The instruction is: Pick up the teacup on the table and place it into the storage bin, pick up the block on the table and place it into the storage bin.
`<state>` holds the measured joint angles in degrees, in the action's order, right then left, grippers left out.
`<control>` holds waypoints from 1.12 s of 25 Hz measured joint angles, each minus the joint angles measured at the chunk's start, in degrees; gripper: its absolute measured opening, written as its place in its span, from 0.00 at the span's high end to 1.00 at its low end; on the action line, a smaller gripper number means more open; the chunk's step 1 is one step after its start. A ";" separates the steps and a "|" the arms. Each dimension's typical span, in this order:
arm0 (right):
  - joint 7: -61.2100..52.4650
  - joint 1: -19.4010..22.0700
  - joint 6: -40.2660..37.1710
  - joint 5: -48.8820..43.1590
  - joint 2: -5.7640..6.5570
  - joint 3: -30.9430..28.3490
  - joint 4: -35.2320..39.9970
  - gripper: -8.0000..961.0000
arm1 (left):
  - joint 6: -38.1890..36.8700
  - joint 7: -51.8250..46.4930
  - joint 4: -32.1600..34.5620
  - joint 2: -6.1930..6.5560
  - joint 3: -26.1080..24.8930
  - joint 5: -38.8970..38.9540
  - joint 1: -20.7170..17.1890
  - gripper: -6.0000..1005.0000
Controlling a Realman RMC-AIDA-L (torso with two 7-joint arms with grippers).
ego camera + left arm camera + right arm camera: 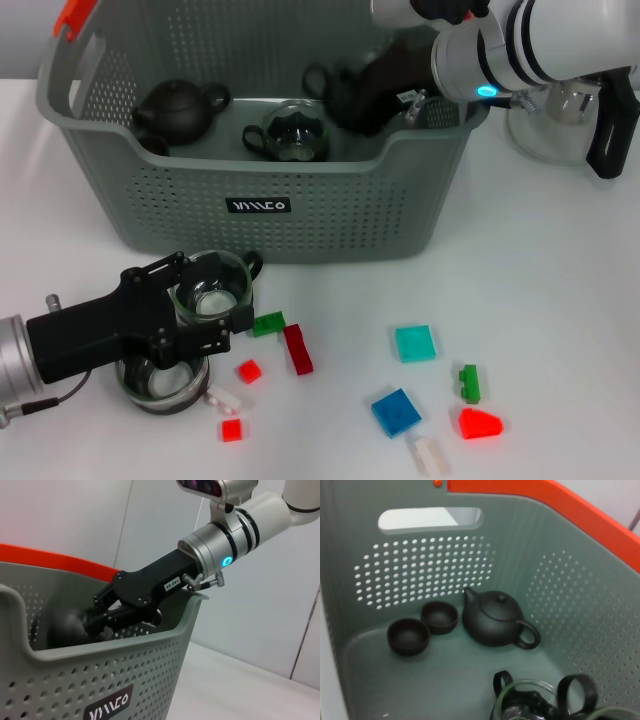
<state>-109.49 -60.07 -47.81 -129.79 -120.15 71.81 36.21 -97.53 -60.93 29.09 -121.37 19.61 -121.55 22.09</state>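
Head view: the storage bin (260, 215) is standing on the white counter (560, 300), its black label (259, 206) facing the robot. The left tool (205, 315) is reaching over the counter just in front of the bin, its black fingers open at the rim of a glass teacup (212, 285) with a dark handle; a second glass cup (160, 380) is sitting beneath the arm. Loose blocks are lying on the counter near the cups and to their right — a green block (267, 323), a dark red block (298, 349), small red blocks (249, 371), a teal tile (415, 343), a blue tile (397, 412) and a red wedge (480, 424).

The right tool (102, 617) is reaching down over the bin's right wall into the interior; its fingers are nearly closed. Beyond the bin, a glass vessel (560, 120) is standing behind the right arm.

Right wrist view: inside the bin are lying a dark teapot (495, 620), two small dark cups (422, 627) beside it and two glass cups with black handles (535, 700), one of them at the right tool's fingers.
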 joint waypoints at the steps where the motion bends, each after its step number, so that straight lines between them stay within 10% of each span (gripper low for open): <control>1: 0.00 -0.01 -0.19 -0.32 0.00 0.00 0.05 0.90 | 0.00 0.00 0.00 0.00 -0.01 0.00 -0.02 0.13; 12: -0.33 0.10 -0.88 -1.25 -0.07 0.19 1.53 0.43 | -0.31 0.01 0.00 0.05 -0.47 0.00 -0.14 0.13; 28: -1.18 12.85 -6.34 11.13 -0.06 0.16 26.95 0.31 | -0.40 -0.14 0.21 0.18 -0.71 -0.10 -0.21 0.13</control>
<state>-110.66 -47.22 -54.15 -118.66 -120.22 71.96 63.16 -97.93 -61.07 29.30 -121.19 18.90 -121.65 21.88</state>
